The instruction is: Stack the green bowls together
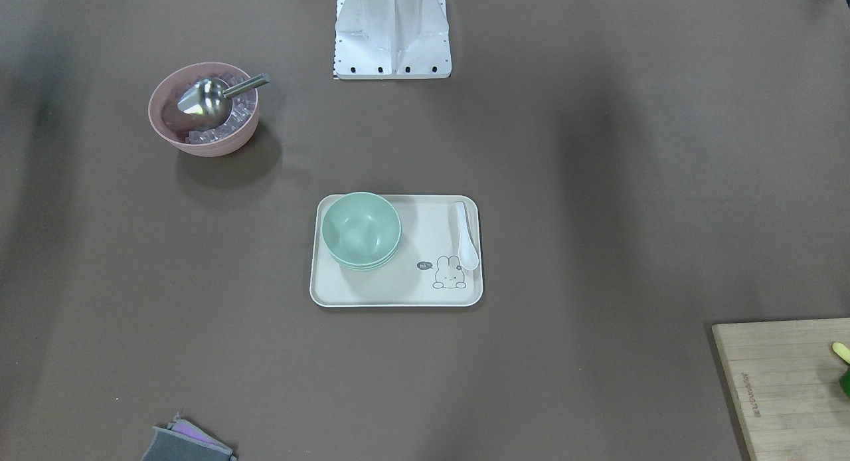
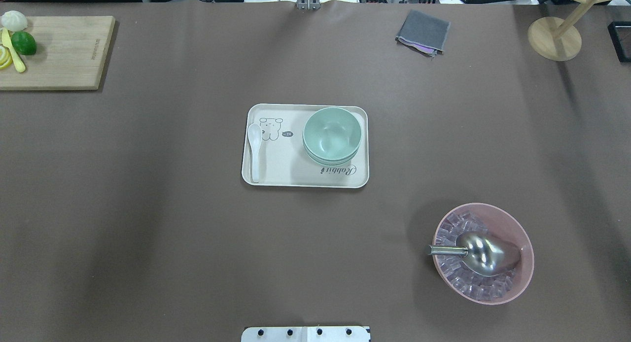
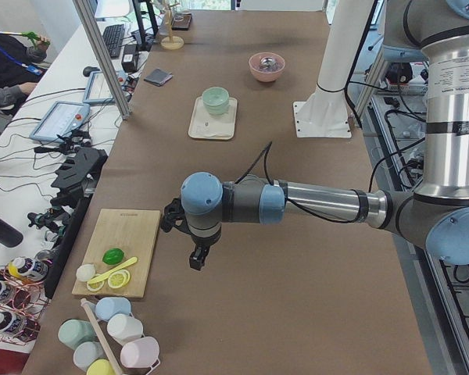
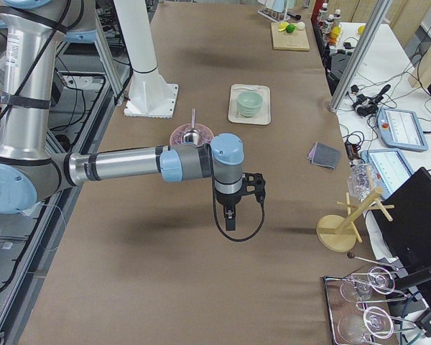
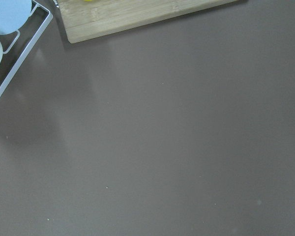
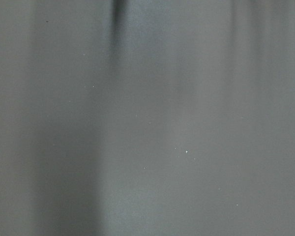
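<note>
The pale mint-green bowls (image 1: 361,230) sit nested in one stack on a cream tray (image 1: 398,291), at its left part in the front-facing view; the stack also shows in the overhead view (image 2: 332,136), the left side view (image 3: 216,100) and the right side view (image 4: 248,103). My left gripper (image 3: 197,259) hangs over bare table near the cutting board, far from the bowls. My right gripper (image 4: 230,219) hangs over bare table at the other end. Both show only in the side views, so I cannot tell whether they are open or shut.
A white spoon (image 1: 467,236) lies on the tray. A pink bowl (image 2: 522,273) holds ice cubes and a metal scoop (image 2: 480,252). A wooden cutting board (image 2: 64,51) with lime and lemon, a grey cloth (image 2: 423,32), a wooden rack (image 2: 554,36) and the robot base (image 1: 392,42) stand around.
</note>
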`<action>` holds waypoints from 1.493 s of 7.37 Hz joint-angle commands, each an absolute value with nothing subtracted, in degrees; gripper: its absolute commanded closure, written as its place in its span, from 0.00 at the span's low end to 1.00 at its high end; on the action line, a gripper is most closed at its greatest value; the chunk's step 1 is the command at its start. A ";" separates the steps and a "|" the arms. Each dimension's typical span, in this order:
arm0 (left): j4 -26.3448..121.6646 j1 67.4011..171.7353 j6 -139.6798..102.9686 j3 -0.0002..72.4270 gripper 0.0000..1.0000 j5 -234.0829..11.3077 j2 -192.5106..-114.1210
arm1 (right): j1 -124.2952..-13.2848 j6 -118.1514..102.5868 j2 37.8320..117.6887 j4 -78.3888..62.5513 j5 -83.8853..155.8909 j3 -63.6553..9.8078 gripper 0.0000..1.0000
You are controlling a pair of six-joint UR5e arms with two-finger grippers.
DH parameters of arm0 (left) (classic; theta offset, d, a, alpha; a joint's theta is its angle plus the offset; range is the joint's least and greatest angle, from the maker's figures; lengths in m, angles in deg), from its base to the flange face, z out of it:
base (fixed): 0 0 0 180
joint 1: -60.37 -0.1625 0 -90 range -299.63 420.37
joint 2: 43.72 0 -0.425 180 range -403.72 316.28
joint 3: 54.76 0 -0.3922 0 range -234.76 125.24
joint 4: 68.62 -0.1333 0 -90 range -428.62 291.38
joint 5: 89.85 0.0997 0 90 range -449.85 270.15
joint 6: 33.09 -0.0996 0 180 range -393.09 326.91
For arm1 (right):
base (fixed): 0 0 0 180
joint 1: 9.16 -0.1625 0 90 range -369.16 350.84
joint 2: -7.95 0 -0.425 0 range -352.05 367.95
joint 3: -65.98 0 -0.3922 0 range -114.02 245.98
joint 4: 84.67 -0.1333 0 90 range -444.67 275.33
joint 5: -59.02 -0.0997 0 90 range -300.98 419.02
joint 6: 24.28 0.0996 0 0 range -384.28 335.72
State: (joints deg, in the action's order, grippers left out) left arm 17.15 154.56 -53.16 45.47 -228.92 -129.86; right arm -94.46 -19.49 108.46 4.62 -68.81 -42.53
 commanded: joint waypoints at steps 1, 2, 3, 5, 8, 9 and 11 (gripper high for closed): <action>18.74 154.59 -52.95 45.87 0.02 -228.90 -128.55 | -94.41 -19.45 108.59 4.54 -68.86 -41.69 0.00; 19.79 154.59 -52.86 45.79 0.02 -228.90 -128.36 | -94.41 -19.45 108.59 4.54 -68.77 -41.51 0.00; 19.80 154.59 -52.69 45.27 0.02 -228.90 -128.36 | -94.41 -19.45 108.59 4.54 -68.77 -41.25 0.00; 19.80 154.59 -52.77 45.61 0.02 -228.90 -127.66 | -94.33 -19.54 108.41 4.54 -68.68 -40.89 0.00; 19.80 154.68 -52.77 45.79 0.02 -228.90 -127.57 | -94.24 -19.54 108.41 4.54 -68.68 -40.72 0.00; 19.80 154.68 -52.77 45.79 0.02 -228.90 -127.57 | -94.24 -19.54 108.32 4.54 -68.68 -40.72 0.00; 19.80 154.68 -52.77 45.70 0.02 -228.90 -127.57 | -94.24 -19.54 108.32 4.54 -68.68 -40.72 0.00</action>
State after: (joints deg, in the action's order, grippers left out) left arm 19.80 154.67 -52.77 45.77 -228.90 -127.57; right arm -94.24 -19.57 108.38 4.54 -68.68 -40.72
